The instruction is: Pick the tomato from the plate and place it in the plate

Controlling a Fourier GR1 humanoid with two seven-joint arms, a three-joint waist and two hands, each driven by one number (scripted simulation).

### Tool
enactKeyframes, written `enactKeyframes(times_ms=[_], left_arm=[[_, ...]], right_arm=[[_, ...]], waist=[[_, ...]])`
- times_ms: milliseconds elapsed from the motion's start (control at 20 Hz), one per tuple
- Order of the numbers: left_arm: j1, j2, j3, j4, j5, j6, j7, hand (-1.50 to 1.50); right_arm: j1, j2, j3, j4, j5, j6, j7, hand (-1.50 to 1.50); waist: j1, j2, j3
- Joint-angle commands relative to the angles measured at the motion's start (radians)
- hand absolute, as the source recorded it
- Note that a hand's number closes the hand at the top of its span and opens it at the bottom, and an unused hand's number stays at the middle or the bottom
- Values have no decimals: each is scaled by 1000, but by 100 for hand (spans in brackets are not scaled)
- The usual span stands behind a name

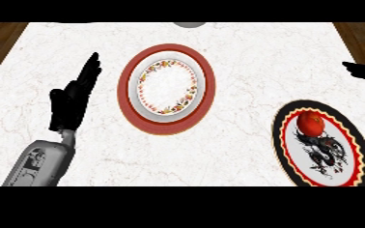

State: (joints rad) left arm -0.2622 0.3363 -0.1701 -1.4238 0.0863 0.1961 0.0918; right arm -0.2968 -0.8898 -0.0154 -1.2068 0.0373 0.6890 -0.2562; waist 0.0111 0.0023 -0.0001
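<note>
One tomato [311, 121] on black-rimmed plate [343, 125]

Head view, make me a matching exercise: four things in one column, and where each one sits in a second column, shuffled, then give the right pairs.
Things:
1. tomato
2. red-rimmed plate
3. black-rimmed plate
4. left hand

Places:
A. middle of the counter, nothing on it
B. left side of the view, fingers straight, touching nothing
C. on the upper part of the black-rimmed plate
D. lower right of the view, cut by the edge

Pairs: 1-C, 2-A, 3-D, 4-B
</note>
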Motion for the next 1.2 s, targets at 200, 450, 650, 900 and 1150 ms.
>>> enactKeyframes(times_ms=[200,450,650,900,1150], left_arm=[[46,-2,52,-38,-19,-64,-5,0],[-14,-62,48,80,-74,-48,-61,0],[28,-30,90,-45,-42,-87,45,0],[-37,-111,52,21,-116,-42,36,0],[-21,-104,106,46,-110,-104,-12,0]], right_arm=[[-26,72,15,64,135,48,-30,-150],[-93,128,85,155,289,0,-81,-150],[-110,159,94,130,333,27,-30,-150],[-104,230,130,176,417,-9,-57,-150],[-108,230,98,292,498,-27,-164,-150]], waist=[[-6,-3,0],[-5,1,0],[-4,-2,0],[-10,-2,0],[-10,-1,0]])
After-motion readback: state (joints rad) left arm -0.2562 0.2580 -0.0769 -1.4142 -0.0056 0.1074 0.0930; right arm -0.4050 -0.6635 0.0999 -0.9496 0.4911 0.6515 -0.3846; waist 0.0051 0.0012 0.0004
